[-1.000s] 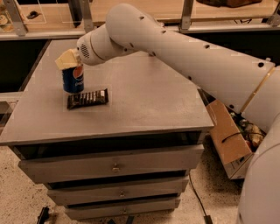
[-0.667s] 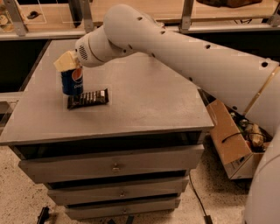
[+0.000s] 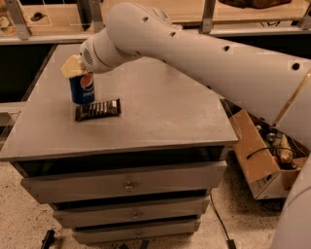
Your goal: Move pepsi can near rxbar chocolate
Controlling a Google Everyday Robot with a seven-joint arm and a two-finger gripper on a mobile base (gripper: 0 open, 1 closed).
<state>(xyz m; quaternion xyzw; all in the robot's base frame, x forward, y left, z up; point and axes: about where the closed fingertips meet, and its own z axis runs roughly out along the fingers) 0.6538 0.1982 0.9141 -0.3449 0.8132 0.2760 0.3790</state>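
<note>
My gripper (image 3: pixel 73 66) is in the upper left of the frame, at the top of the can (image 3: pixel 82 91), which stands upright on the table (image 3: pixel 160 116) near its left edge. The snack bar (image 3: pixel 97 110) lies flat just in front of the can. A cardboard box (image 3: pixel 252 155) sits on the floor to the table's right.

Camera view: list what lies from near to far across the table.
Drawer front → rxbar chocolate → pepsi can, with the pincer at its top → wooden shelf behind.
</note>
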